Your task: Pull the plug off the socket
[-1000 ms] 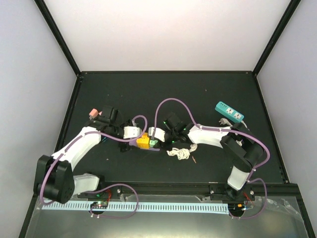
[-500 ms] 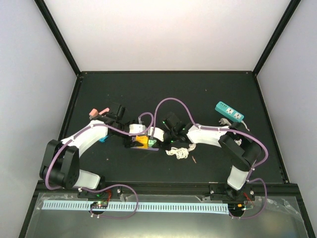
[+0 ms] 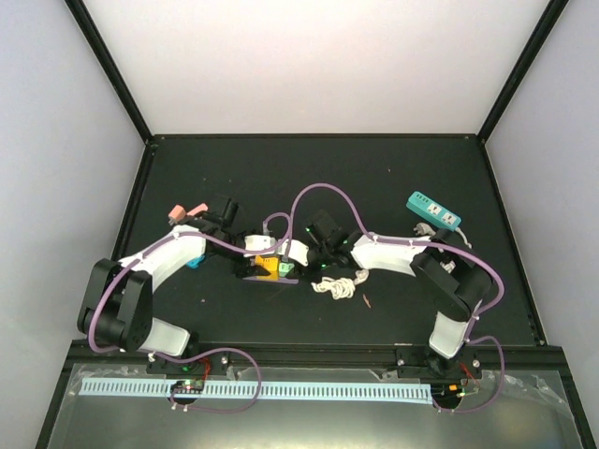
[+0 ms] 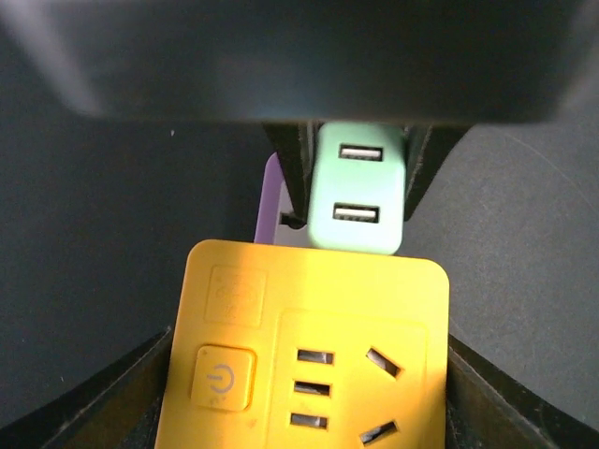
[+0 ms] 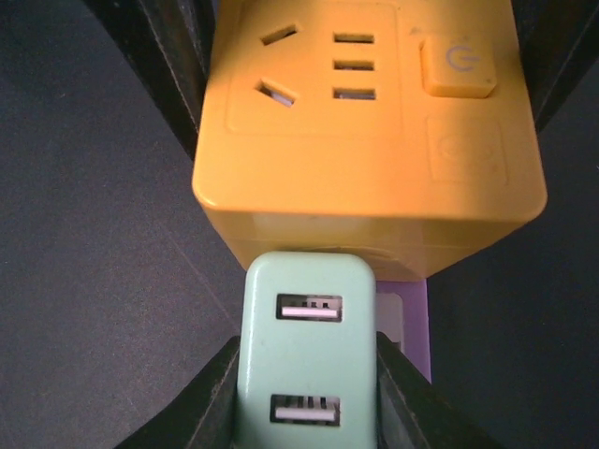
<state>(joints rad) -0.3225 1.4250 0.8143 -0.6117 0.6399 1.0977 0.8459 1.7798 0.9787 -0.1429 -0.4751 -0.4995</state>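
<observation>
A yellow socket cube (image 3: 267, 267) lies mid-table on a purple piece (image 4: 271, 201), with a mint-green USB plug (image 3: 288, 271) pushed into its right side. In the left wrist view my left gripper (image 4: 309, 374) straddles the socket (image 4: 309, 346), its dark fingers (image 4: 154, 393) pressed against both side faces. My right gripper (image 5: 307, 393) is shut on the plug (image 5: 307, 355), one finger (image 5: 201, 402) on each long side. The plug (image 4: 357, 192) still sits flush against the socket (image 5: 370, 122). Both grippers face each other across the pair.
A coiled white cord (image 3: 339, 285) lies just right of the plug. A teal power strip (image 3: 433, 211) sits at the back right. A pink object (image 3: 178, 213) and a small blue one (image 3: 194, 263) lie by the left arm.
My left arm has swung right to the socket, and its jaws have narrowed from wide open onto the socket's sides. The right gripper has kept its hold on the plug.
</observation>
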